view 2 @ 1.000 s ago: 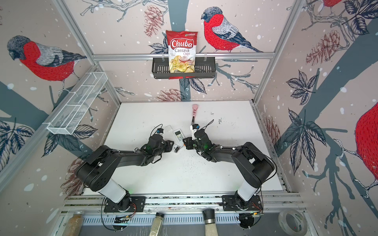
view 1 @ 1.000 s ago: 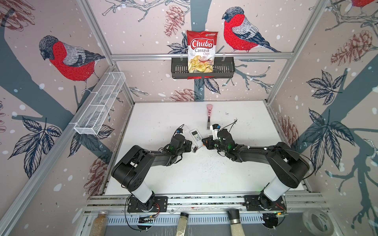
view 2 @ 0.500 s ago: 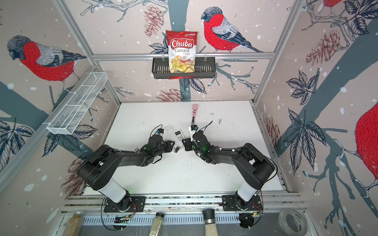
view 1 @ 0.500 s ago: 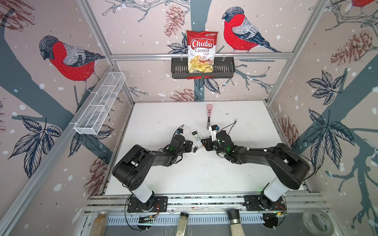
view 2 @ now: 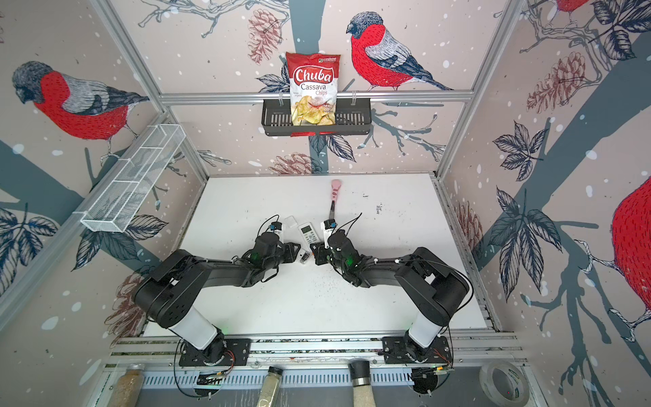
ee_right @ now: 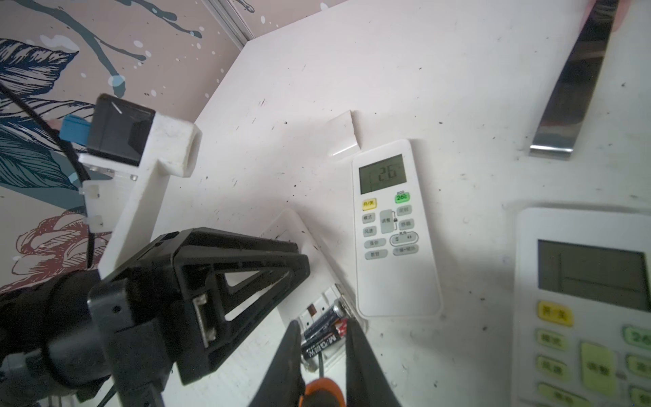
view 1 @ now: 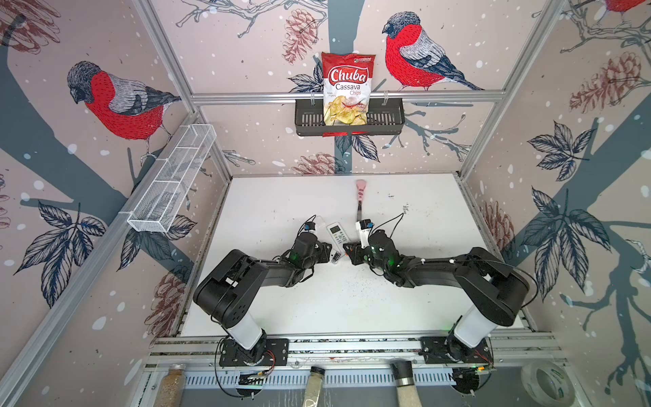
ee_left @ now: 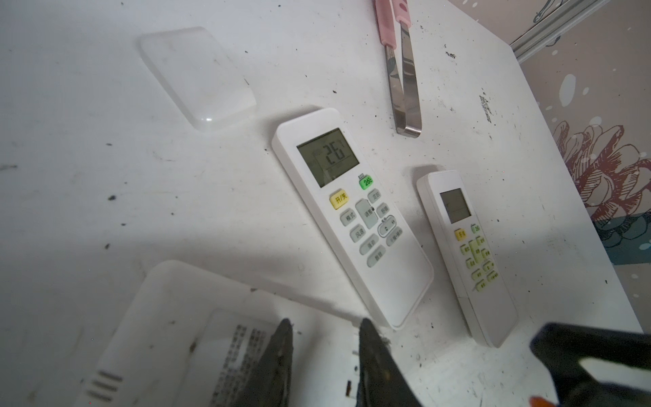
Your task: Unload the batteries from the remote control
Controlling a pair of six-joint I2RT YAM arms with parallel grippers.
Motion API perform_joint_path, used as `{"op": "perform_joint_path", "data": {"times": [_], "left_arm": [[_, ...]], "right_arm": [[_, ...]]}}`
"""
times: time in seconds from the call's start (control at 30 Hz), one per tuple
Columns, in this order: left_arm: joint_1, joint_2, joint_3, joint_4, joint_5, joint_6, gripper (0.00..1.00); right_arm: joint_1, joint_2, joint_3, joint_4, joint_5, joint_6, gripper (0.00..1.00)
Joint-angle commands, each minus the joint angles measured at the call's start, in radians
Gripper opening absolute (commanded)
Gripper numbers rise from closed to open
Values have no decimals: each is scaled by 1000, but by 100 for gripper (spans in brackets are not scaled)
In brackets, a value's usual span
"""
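two slim dark batteries [ee_right: 322, 331] sit in the open bay of the white face-down remote [ee_left: 169, 317], mid desk [ee_right: 422, 88]. right jaws clamp an orange-handled screwdriver [ee_right: 322, 387], left jaws apart over it. a slipping tip may flick one away.

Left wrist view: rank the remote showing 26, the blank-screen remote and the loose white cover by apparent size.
1. Remote showing 26: clearly largest.
2 and 3. Blank-screen remote and loose white cover: too close to rank; the remote looks longer, the cover wider.
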Motion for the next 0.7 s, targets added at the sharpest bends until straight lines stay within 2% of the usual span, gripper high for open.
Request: {"op": "perform_joint_path", "data": {"times": [0.0, 0.67], "left_arm": [[2, 9, -6, -90, 9, -5, 34], [3, 7, -12, -75, 28, -12, 33]], "right_arm": [[-24, 21, -8, 66, -22, 51, 0], [-76, 37, 31, 119, -36, 92, 0]]}}
